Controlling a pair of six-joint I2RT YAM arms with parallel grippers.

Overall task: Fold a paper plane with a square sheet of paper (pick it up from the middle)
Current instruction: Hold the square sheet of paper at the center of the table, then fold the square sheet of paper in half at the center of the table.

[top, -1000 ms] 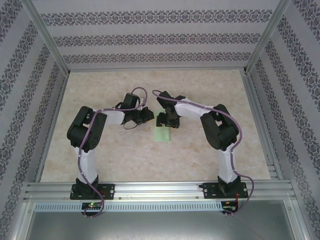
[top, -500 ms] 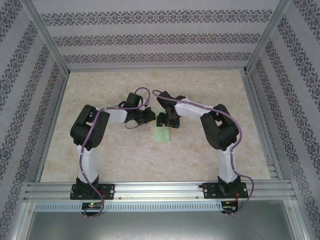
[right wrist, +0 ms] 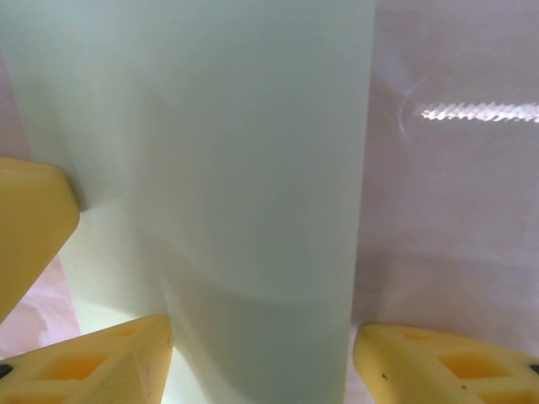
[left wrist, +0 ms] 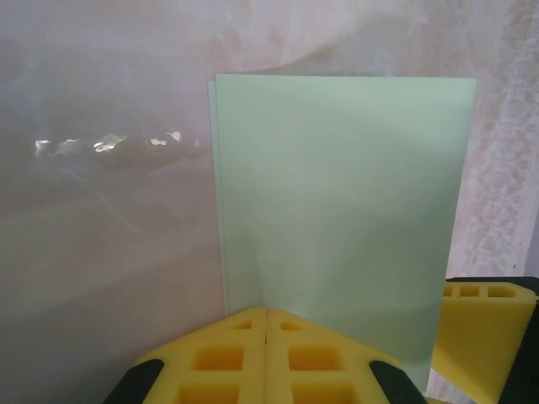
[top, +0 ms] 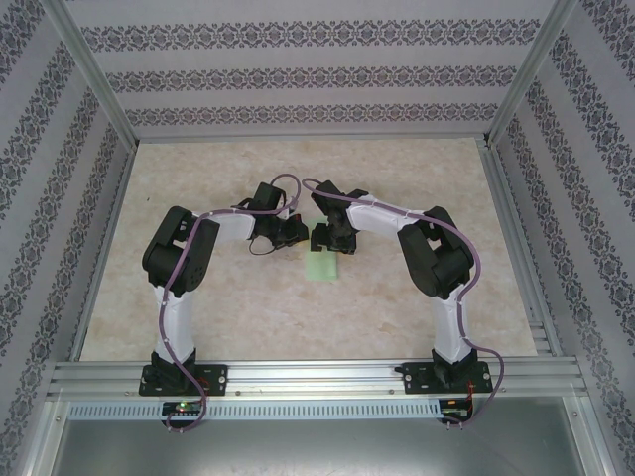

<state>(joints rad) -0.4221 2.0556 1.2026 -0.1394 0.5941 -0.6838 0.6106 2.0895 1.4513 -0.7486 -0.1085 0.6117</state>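
Left arm point(top: 184, 260), right arm point(top: 437, 260) elbowed inward, wrists nearly meeting; left gripper point(left wrist: 266, 316) jaws pressed together; right gripper point(right wrist: 263, 358) jaws spread

From above, the far edge of the square sheet of paper point(top: 322, 268) is hidden beneath the right gripper point(top: 321, 242). Its lower edge is covered by the left gripper point(left wrist: 266, 316); at the right wrist it is blurred and cropped at 2 edges.
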